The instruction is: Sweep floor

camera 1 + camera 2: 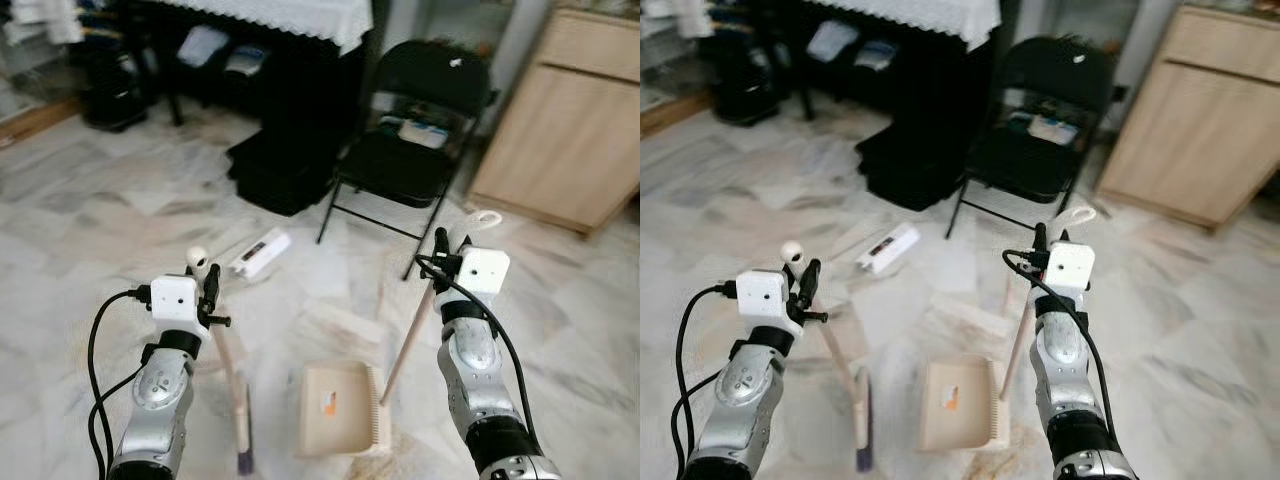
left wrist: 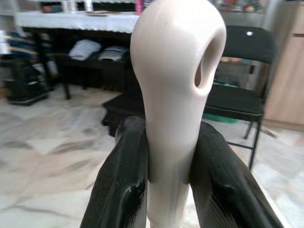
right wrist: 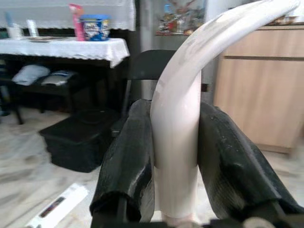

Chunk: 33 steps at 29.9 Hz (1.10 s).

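broom [image 1: 232, 372] stands tilted on the marble floor [image 1: 110, 215], its cream handle top clamped between the left gripper [image 2: 168, 166] fingers. just beside it, the cream dustpan [image 1: 338, 410] lies flat on the floor, its long handle clamped by the right gripper [image 3: 175, 161]. a black folding chair [image 1: 415, 150] stands beyond.

The dustpan [image 1: 338, 408] sits on the floor [image 1: 120, 220] between the two arms, with the broom [image 1: 240, 400] just to its left. A small box [image 1: 259, 253] lies farther ahead. Behind it stands a chair [image 1: 420, 130], with a table [image 1: 290, 20] to its left and a cabinet [image 1: 580, 130] to its right.
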{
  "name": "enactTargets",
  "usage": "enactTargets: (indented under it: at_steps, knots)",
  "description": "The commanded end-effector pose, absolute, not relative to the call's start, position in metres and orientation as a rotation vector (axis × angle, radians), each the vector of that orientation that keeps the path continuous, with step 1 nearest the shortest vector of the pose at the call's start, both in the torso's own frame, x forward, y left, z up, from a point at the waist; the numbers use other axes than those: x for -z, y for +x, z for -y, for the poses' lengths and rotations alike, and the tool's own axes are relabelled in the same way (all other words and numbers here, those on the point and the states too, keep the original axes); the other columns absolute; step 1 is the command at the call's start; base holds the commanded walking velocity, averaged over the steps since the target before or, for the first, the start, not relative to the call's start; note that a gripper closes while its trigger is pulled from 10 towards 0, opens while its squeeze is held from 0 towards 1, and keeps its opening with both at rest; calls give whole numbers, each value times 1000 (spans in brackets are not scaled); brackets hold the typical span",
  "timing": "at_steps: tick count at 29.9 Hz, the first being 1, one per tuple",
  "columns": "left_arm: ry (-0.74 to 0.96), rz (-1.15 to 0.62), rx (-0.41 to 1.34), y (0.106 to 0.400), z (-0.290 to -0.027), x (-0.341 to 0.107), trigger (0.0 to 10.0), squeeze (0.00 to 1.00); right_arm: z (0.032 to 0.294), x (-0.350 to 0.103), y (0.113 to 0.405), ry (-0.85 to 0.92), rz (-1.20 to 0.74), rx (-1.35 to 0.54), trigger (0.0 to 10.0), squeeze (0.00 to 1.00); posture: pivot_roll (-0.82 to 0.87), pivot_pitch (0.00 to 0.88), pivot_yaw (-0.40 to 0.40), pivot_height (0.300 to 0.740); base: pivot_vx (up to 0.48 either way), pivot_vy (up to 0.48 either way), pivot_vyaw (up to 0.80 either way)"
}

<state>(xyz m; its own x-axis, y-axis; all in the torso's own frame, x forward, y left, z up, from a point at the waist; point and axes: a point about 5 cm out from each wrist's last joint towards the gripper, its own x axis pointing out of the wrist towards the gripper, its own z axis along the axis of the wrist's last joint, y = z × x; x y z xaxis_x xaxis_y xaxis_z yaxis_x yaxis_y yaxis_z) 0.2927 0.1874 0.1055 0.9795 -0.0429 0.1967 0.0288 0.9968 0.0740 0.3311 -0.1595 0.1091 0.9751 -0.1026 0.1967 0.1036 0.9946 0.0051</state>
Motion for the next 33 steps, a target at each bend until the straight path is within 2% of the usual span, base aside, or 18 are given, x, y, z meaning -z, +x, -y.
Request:
enactTargets:
  at_steps: [1,13,22,33]
  knots:
    - [87,249,44,294,-187,-117,10000,0,158,-120,334,1,251,101,10000,0,65,71,-7,740,0,0,-800]
    - [95,240,69,296,-184,-117,10000,0,158,-120,334,-5,249,98,10000,0,64,60,-7,740,0,0,-786]
    - [82,234,75,296,-181,-116,10000,0,155,-120,333,-9,263,85,10000,0,62,48,-8,740,0,0,0]
    - [78,237,73,296,-181,-116,10000,0,156,-121,334,-12,271,86,10000,0,63,45,-10,740,0,402,0]
